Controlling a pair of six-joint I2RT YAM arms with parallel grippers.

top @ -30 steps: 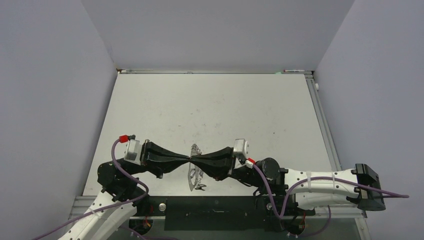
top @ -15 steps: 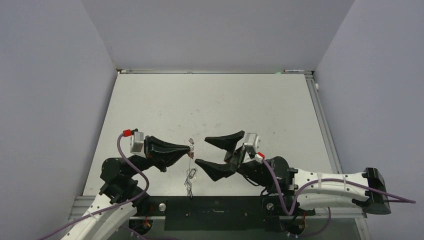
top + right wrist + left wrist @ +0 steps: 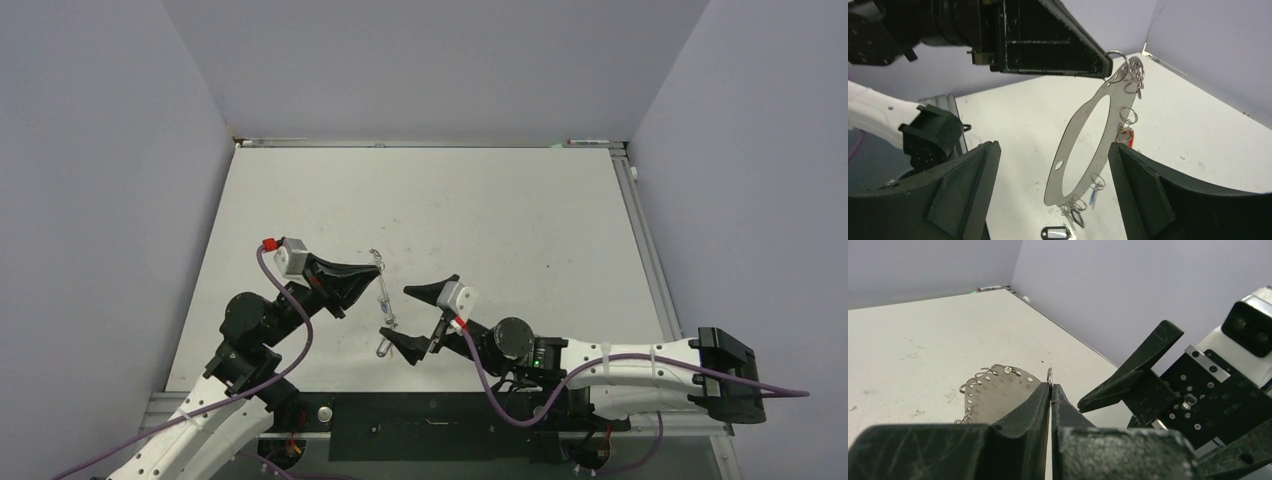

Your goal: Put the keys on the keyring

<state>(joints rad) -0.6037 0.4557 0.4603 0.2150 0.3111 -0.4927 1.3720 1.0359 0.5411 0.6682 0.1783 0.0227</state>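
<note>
Silvery keyring (image 3: 1057,189) hangs from the left gripper (image 3: 1050,386), pinched rim hidden.

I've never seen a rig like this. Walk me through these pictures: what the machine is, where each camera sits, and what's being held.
These are two robot arms bolted at the near edge of a white table, each ending in a two-finger gripper. The wide picture comes from a fixed camera above and behind the arms. The other two come from a camera on each wrist, so each shows its own black fingers up close. The left gripper is shut on the top of the keyring, a thin flat metal oval with small wire rings and red and blue tags along its rim, which hangs down from it. The right gripper is open, one finger on each side of the ring, holding nothing. A dark oval loop shows below the ring; I cannot tell whether it lies on the table.
</note>
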